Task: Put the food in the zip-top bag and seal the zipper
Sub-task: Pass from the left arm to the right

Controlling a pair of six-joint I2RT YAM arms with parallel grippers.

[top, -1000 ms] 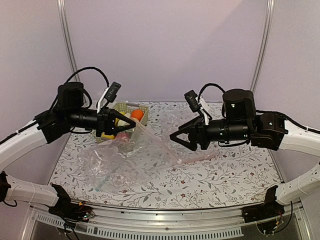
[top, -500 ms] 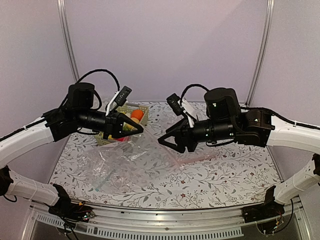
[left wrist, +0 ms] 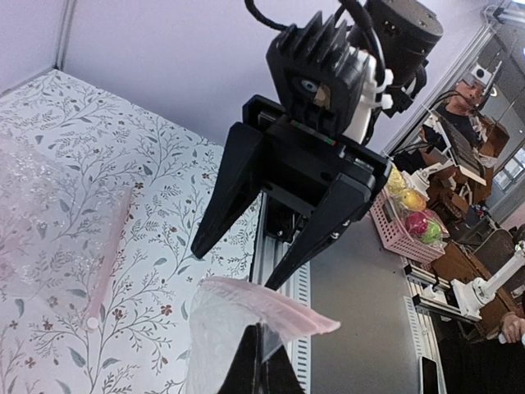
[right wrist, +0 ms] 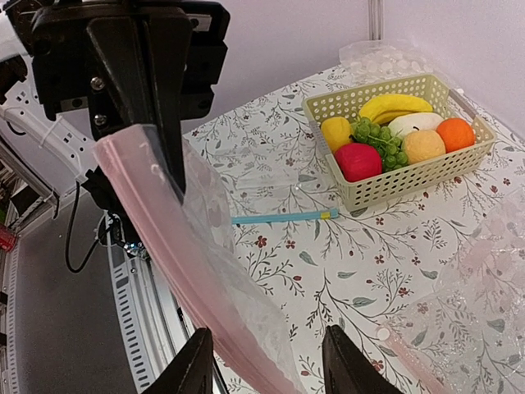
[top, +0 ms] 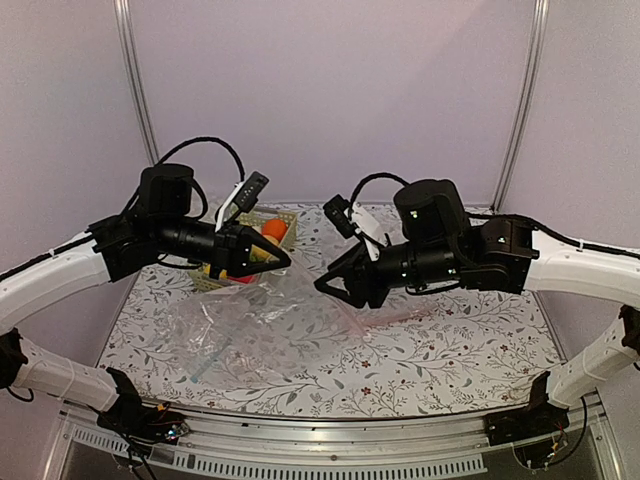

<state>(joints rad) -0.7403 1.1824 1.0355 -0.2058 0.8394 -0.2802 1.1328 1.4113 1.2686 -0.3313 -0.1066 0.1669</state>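
Note:
The zip-top bag (top: 255, 325) lies crinkled on the table, with one corner of its mouth lifted. My left gripper (top: 284, 264) is shut on that corner just below the pink zipper (left wrist: 275, 305). My right gripper (top: 326, 286) faces it, open. Its fingers (right wrist: 194, 369) stand either side of the raised zipper strip (right wrist: 160, 234) without touching it. The food is in the pale green basket (right wrist: 410, 182): a banana (right wrist: 394, 105), lemon (right wrist: 336, 131), red apple (right wrist: 358, 161), green grapes (right wrist: 379, 136), peach (right wrist: 424, 146) and orange (right wrist: 455, 133).
A flat clear bag with a blue strip (right wrist: 283, 217) lies on the table near the basket (top: 252, 216). Another stretch of pink strip (top: 400, 314) rests on the table to the right. The table's metal front rail (top: 320, 455) runs along the near edge.
My right gripper has moved left to the lifted bag corner and its jaws have narrowed. My left gripper has carried the corner a little right.

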